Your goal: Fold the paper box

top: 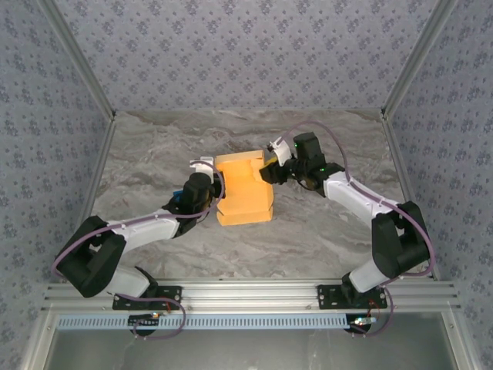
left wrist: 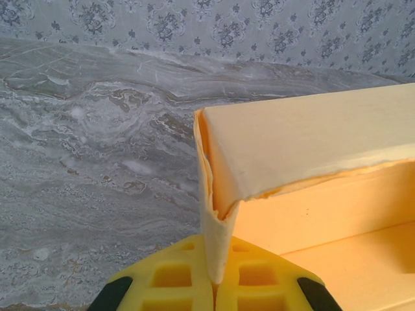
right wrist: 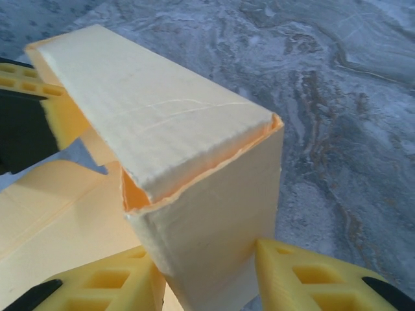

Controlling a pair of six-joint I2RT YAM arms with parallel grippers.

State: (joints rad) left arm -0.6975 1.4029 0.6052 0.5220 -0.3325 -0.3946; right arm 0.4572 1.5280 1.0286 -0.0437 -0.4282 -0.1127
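Left jaws are pressed together on a thin upright flap at the left edge of the box (top: 245, 193); right jaws straddle the wall at its far right corner, still part open. It sits in the middle of the counter (top: 154, 139), partly folded, a top panel bent over with a gaping seam along its edge. Bare surface lies open beyond and in front; patterned walls (top: 231, 46) stand well back on three sides
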